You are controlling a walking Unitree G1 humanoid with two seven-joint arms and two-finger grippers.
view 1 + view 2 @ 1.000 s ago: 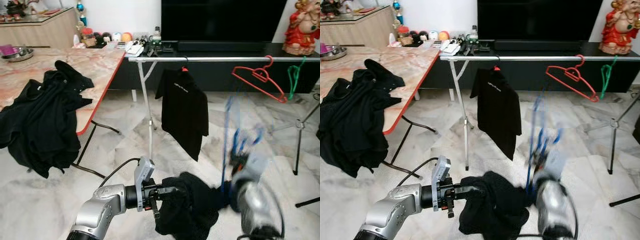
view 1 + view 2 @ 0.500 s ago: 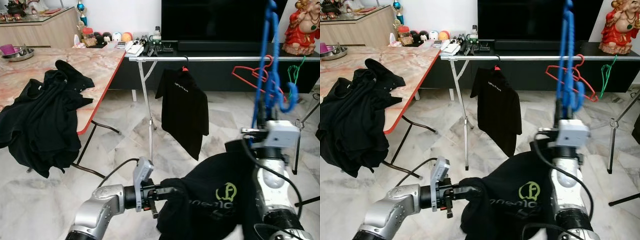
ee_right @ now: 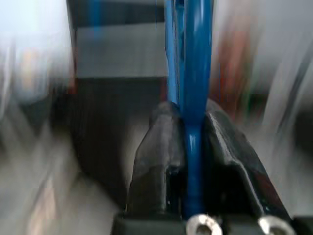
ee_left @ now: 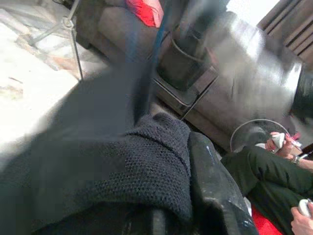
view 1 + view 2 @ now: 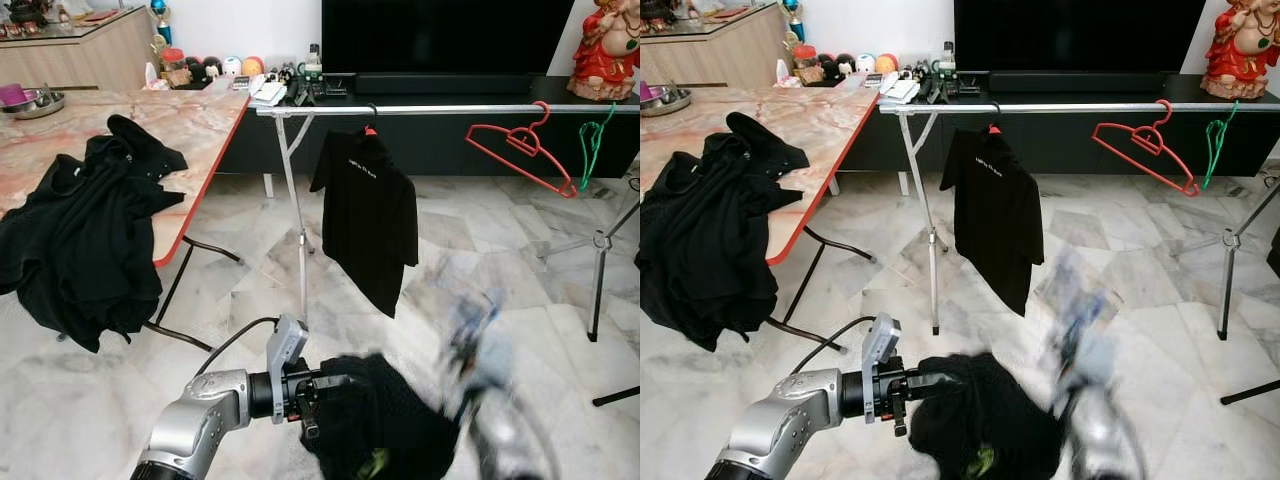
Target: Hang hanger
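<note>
A blue hanger [image 3: 191, 73] runs between the black fingers [image 3: 156, 142] of my right gripper [image 3: 188, 115], which is shut on it. That arm is a low blur [image 5: 478, 345] at the lower right, with faint blue streaks above it. My left gripper [image 5: 335, 384] is shut on a black garment [image 5: 390, 430] that hangs in a heap between the two arms, showing a bit of green print. In the left wrist view the knit cloth [image 4: 146, 156] lies against one finger [image 4: 210, 181]. The silver rail [image 5: 450, 109] stands beyond, higher up.
On the rail hang a black T-shirt [image 5: 368, 210], a red hanger [image 5: 520, 150] and a green hanger [image 5: 590, 140]. A marble table [image 5: 195, 125] at the left carries a pile of black clothes [image 5: 90, 230]. A seated person [image 4: 274, 166] appears in the left wrist view.
Half a second ago my right arm was raised high with the blue hanger, lifting the garment. It has since dropped low and is blurred. The left gripper has kept its hold and place.
</note>
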